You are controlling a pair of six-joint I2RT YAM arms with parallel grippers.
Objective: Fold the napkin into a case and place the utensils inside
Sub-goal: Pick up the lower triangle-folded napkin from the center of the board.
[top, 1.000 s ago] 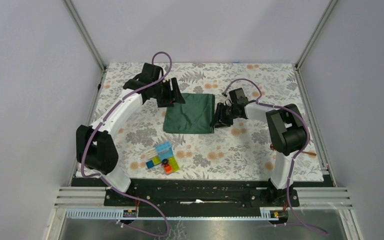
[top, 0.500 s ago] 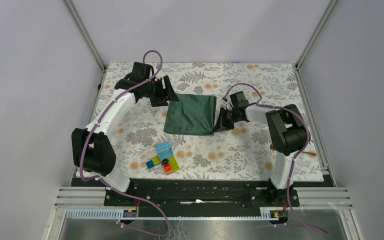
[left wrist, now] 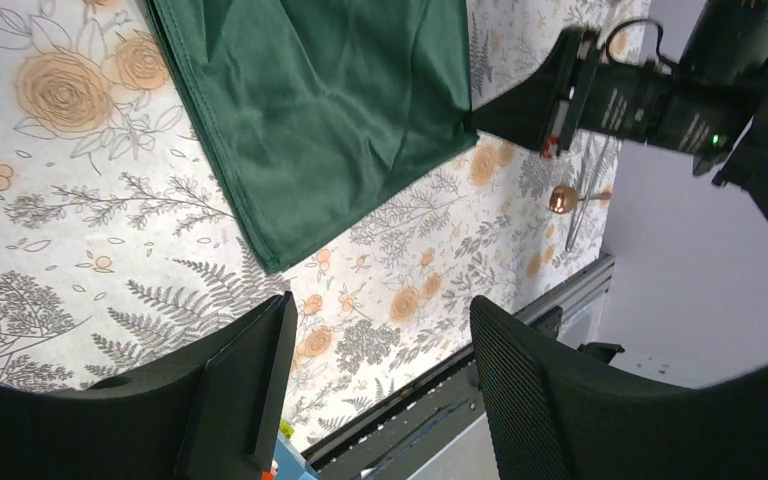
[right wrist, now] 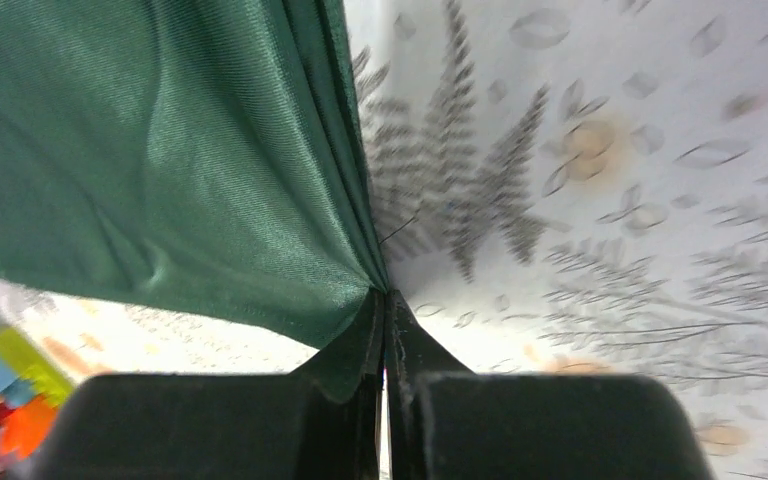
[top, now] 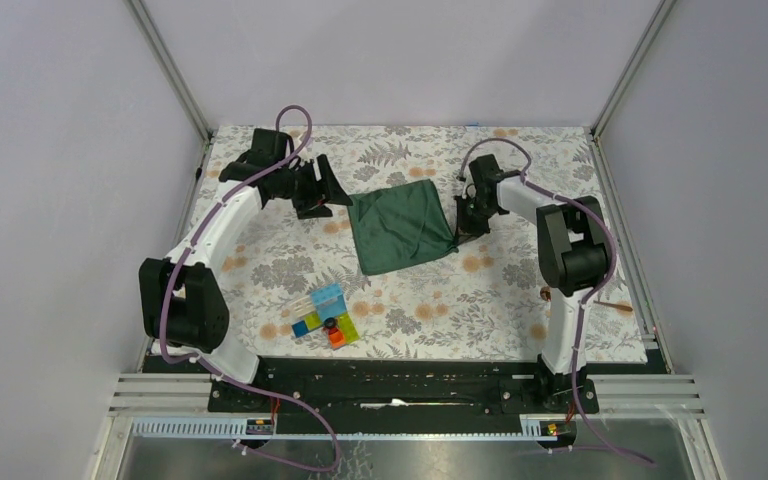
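One napkin (top: 403, 225); right pincer (right wrist: 386, 297) clamped on its corner. Left pincer (left wrist: 382, 305) apart, empty. One copper spoon (left wrist: 563, 199) near right arm.

The left arm (top: 222, 225) is built of white moulded link shells set between bulky matte black joint housings, with a mauve cable looping along it. The right arm (top: 560, 340) matches it: white links, black joints, mauve cable. The left jaws are broad black plates, one with a fine dimpled texture, one with a small orange mark. The right jaws are plain black wedges. A tiny green light (left wrist: 712, 140) glows on the right arm's black wrist housing.
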